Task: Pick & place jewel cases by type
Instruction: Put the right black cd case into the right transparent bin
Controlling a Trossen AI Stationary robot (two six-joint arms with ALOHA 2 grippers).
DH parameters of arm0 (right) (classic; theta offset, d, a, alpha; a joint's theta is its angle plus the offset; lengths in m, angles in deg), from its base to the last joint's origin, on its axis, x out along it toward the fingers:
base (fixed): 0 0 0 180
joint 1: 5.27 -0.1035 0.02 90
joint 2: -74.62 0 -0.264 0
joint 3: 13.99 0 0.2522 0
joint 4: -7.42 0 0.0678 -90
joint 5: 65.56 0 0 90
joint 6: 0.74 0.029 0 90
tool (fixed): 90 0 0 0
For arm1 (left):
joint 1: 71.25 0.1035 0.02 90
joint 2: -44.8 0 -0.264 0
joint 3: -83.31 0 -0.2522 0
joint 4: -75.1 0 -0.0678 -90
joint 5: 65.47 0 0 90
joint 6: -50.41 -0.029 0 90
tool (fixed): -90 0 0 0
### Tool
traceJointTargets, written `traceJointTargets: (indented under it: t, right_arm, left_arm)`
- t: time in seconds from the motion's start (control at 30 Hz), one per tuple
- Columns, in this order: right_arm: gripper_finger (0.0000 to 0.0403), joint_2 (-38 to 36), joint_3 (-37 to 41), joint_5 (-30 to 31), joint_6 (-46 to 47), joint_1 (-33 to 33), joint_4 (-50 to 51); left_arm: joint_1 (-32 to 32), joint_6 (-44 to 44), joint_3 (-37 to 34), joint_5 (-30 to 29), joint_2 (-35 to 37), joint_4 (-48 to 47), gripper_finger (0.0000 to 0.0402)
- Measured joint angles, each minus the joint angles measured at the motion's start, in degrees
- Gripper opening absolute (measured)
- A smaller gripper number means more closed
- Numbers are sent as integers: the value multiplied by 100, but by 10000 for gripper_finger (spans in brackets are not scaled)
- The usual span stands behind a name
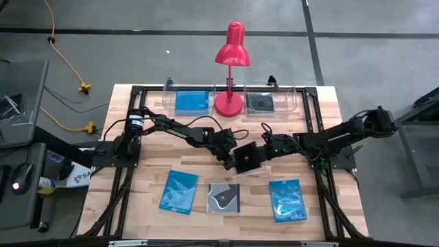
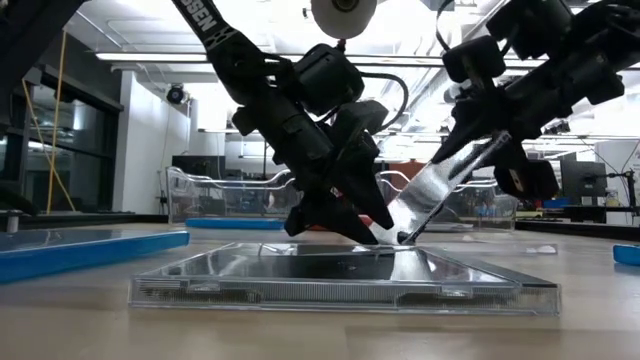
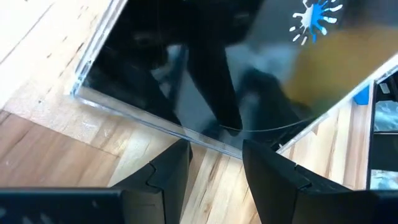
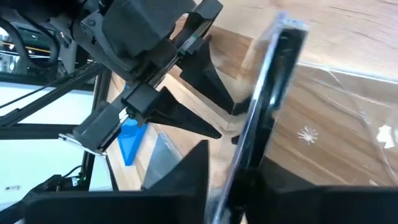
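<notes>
At frame centre your right gripper [image 1: 264, 152] clamps the tilted black jewel case [image 1: 248, 159]; left gripper [image 1: 228, 162], part-open, touches its edge.

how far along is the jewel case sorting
Two look sorted: a blue case and a dark case lie in the clear trays beside the red lamp. In hand: a black case mid-table, tilted up, the right gripper on its edge, the left gripper at the other side. Left: two blue cases and one swirl-marked dark case.
</notes>
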Motion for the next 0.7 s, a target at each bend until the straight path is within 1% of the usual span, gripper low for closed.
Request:
traceJointTargets:
  t: [0.1,0.23,0.33,0.5,0.7]
  right_arm:
    - [10,0,0,19,-95,0,2]
    - [10,-2,0,38,-151,0,-20]
    - [3,-5,0,65,-203,1,-34]
    - [2,-66,0,183,-359,4,-40]
    - [1,-167,-2,30,-703,-7,-52]
  left_arm:
    - [103,-135,2,206,-8,-66,154]
    - [227,-376,7,275,58,-190,154]
    - [307,-549,0,269,147,-265,154]
    - [523,-1123,-4,-144,443,-811,154]
    - [935,-1894,-20,-638,861,-1601,154]
